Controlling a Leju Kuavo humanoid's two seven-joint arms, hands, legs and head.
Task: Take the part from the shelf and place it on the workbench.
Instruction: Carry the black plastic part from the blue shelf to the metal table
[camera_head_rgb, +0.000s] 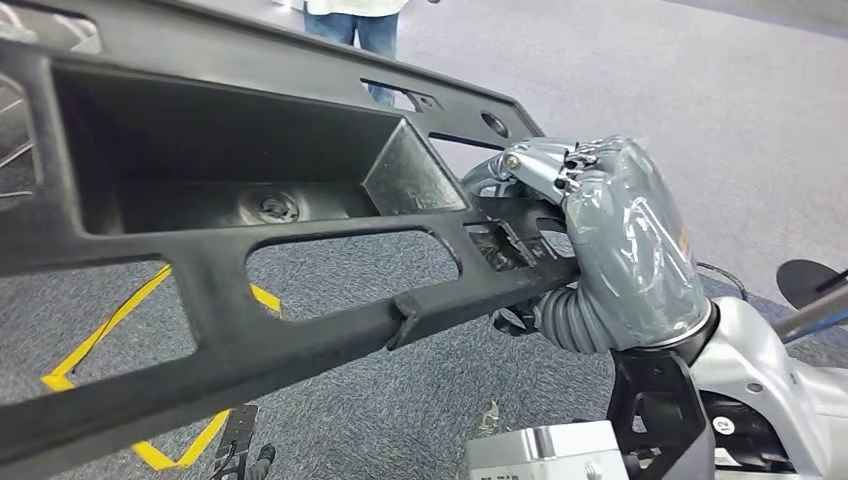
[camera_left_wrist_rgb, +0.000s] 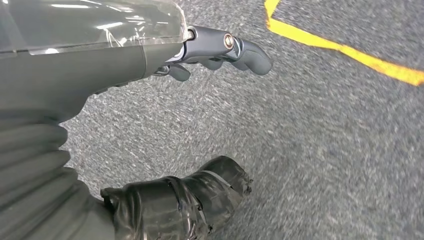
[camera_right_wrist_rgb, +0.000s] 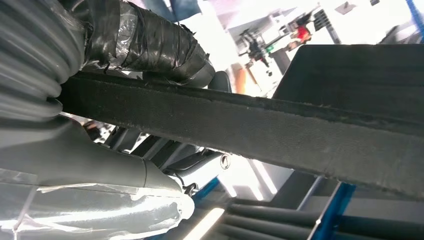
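Above the grey carpet (camera_head_rgb: 700, 90), in the head view, the black part (camera_head_rgb: 230, 210) hangs tilted, its right end gripped by the right hand (camera_head_rgb: 600, 240); a person (camera_head_rgb: 355, 25) stands beyond the part. At the left wrist, the left hand (camera_left_wrist_rgb: 215, 50) holds nothing, fingers loosely apart, near a yellow line (camera_left_wrist_rgb: 350, 52). At the right wrist, the part's bar (camera_right_wrist_rgb: 250, 130) sits clamped under the thumb (camera_right_wrist_rgb: 150, 42).

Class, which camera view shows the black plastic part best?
The head view: the black plastic part spans it, showing its recess, cut-outs and the right hand gripping one end. The right wrist view shows one dark bar of it up close; the left wrist view shows carpet.
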